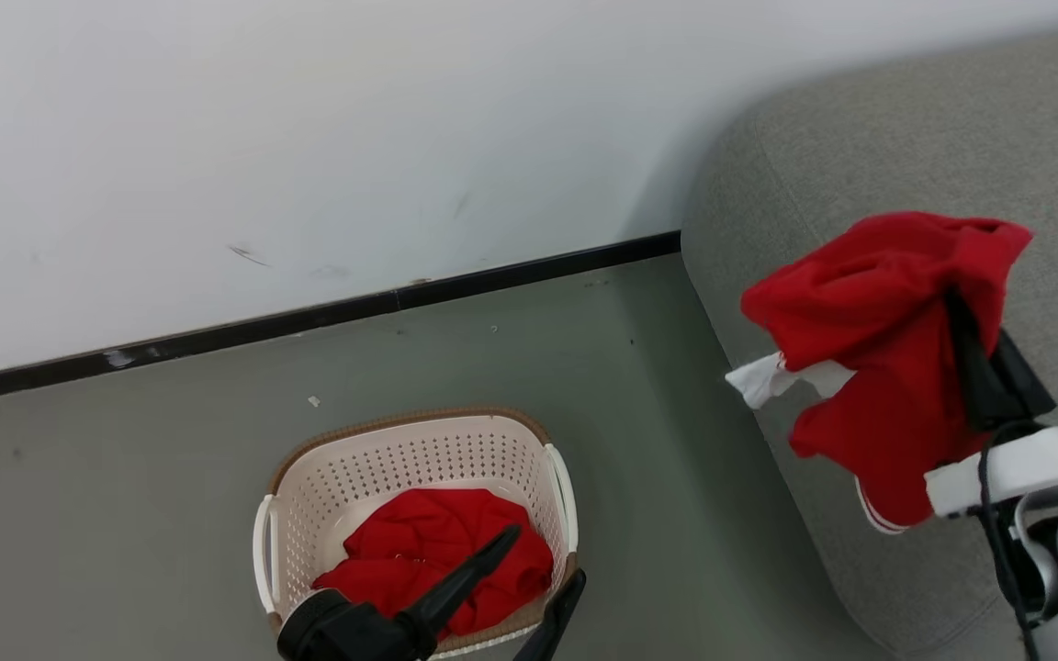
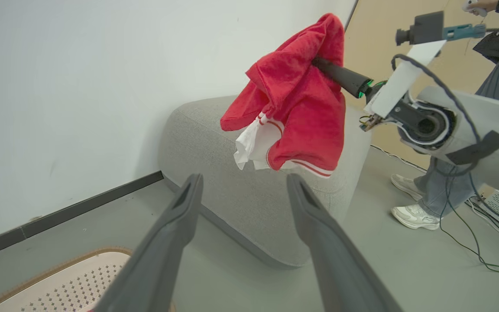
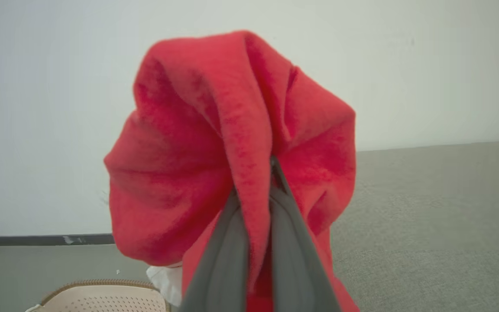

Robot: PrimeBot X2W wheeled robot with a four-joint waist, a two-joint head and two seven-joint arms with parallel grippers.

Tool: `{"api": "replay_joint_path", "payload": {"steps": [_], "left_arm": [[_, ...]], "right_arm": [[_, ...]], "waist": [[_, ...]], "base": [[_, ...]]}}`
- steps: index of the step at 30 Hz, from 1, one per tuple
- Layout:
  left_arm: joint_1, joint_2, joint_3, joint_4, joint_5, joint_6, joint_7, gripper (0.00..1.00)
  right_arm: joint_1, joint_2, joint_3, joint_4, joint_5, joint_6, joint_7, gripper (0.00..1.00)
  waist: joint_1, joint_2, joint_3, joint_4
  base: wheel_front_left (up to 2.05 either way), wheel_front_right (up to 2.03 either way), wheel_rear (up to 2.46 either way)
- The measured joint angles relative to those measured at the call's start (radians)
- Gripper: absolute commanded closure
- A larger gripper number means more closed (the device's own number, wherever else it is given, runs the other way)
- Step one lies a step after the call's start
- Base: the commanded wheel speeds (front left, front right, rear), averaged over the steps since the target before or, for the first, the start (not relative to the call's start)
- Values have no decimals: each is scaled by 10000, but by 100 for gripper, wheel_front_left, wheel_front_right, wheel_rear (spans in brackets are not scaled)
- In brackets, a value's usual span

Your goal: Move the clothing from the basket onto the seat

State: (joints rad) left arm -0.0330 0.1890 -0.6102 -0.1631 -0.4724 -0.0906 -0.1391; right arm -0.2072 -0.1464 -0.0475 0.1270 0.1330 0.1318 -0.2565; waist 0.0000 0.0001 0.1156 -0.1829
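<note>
My right gripper (image 1: pixel 956 308) is shut on a red garment (image 1: pixel 878 330) with white panels and striped cuff, which hangs in the air over the grey-green sofa (image 1: pixel 860 165). In the right wrist view the red fabric (image 3: pixel 232 151) is pinched between the closed fingers (image 3: pixel 288 242). A second red garment (image 1: pixel 428 555) lies in the cream perforated basket (image 1: pixel 419 459) on the floor. My left gripper (image 1: pixel 538 560) stands open just above that basket, its fingers (image 2: pixel 163 242) spread with nothing between them. In the left wrist view the held garment (image 2: pixel 301 99) dangles above the sofa (image 2: pixel 241 190).
A white wall with a dark baseboard (image 1: pixel 309 321) runs behind the basket. Grey-green floor (image 1: pixel 676 477) separates basket and sofa. A person's legs and white shoes (image 2: pixel 414 212) stand beyond the sofa, with cables (image 2: pixel 474 251) on the floor there.
</note>
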Motion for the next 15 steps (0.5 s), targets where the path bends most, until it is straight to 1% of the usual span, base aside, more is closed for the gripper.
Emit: {"api": "replay_joint_path", "payload": {"steps": [7, 9, 15], "left_arm": [[0, 136, 125, -142, 100, 94, 17, 0], [0, 178, 176, -207, 161, 182, 52, 0], [3, 309, 282, -372, 173, 267, 59, 0]], "right_arm": [[-1334, -140, -1103, 546, 903, 0, 0, 100], [-1918, -284, -1555, 813, 1147, -2, 0, 100], [-3038, -604, -2502, 1417, 1622, -6, 119, 100]], "waist": [[0, 0, 533, 159], [0, 0, 757, 278], [1, 0, 1200, 572]], "base": [[0, 0, 0], [0, 0, 0], [0, 0, 0]]}}
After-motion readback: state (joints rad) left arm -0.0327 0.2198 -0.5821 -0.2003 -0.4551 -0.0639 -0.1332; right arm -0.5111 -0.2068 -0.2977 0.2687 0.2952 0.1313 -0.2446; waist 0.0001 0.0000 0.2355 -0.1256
